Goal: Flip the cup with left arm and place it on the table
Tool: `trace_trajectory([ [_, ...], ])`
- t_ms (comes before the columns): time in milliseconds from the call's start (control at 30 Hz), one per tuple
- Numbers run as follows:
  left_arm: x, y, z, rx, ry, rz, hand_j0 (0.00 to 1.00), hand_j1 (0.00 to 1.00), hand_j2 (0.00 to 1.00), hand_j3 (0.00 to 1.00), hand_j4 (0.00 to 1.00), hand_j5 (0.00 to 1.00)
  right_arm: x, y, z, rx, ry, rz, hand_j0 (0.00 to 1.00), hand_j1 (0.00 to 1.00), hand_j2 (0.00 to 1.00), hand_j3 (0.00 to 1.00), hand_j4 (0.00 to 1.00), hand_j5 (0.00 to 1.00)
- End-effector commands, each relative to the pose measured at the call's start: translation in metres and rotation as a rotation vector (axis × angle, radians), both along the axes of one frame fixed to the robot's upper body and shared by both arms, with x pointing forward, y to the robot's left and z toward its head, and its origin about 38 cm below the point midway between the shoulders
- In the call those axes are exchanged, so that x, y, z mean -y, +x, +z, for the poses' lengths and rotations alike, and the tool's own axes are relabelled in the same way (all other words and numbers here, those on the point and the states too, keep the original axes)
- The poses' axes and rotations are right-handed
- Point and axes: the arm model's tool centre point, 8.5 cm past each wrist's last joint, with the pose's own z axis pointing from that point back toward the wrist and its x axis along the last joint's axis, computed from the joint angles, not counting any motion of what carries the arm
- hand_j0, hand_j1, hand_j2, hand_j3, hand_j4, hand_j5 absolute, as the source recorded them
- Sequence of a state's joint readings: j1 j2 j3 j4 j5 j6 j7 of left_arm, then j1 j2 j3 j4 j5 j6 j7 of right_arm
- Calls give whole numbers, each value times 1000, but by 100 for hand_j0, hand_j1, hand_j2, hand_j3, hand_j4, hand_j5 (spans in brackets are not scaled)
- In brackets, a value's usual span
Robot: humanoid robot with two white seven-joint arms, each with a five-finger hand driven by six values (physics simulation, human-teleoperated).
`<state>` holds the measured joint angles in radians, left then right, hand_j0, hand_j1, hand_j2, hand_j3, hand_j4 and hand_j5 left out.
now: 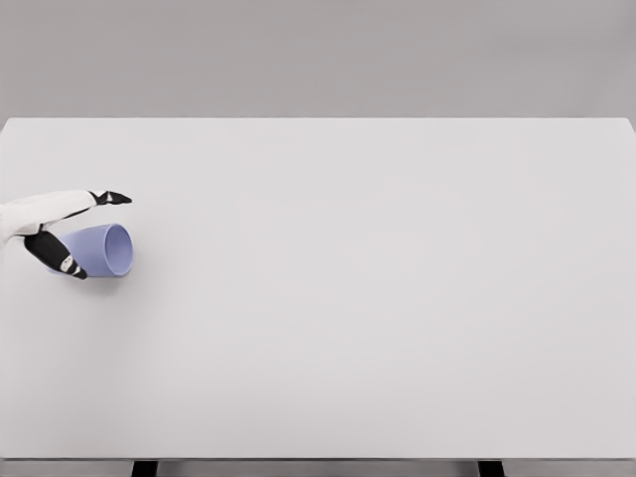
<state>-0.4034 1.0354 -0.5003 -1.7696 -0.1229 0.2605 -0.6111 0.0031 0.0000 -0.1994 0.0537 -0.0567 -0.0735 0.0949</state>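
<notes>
A light purple cup (pixel 107 249) lies on its side near the left edge of the white table (pixel 378 298), its open mouth facing right. My left hand (pixel 99 235) comes in from the left edge and straddles the cup's closed end. Its black-tipped fingers (pixel 114 199) stretch out straight above and behind the cup, with a gap between them and the cup wall. The thumb (pixel 55 254) lies across the cup's lower left side. The fingers are spread and do not close on the cup. The right arm is out of view.
The white table fills most of the view, with its far edge (pixel 318 119) against a grey wall and its near edge (pixel 318 458) at the bottom. Two dark table legs show below the near edge.
</notes>
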Motion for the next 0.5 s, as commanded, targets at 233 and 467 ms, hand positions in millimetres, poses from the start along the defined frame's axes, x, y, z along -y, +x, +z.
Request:
trace_trajectory([
  [233,6,0,-15,0,23,2,100,100,100,100,100,100,0,0,0,0,0,0,100,100,100,100,100,100],
  [467,-2,0,-22,-18,29,24,100,100,100,100,100,100,0,0,0,0,0,0,100,100,100,100,100,100],
])
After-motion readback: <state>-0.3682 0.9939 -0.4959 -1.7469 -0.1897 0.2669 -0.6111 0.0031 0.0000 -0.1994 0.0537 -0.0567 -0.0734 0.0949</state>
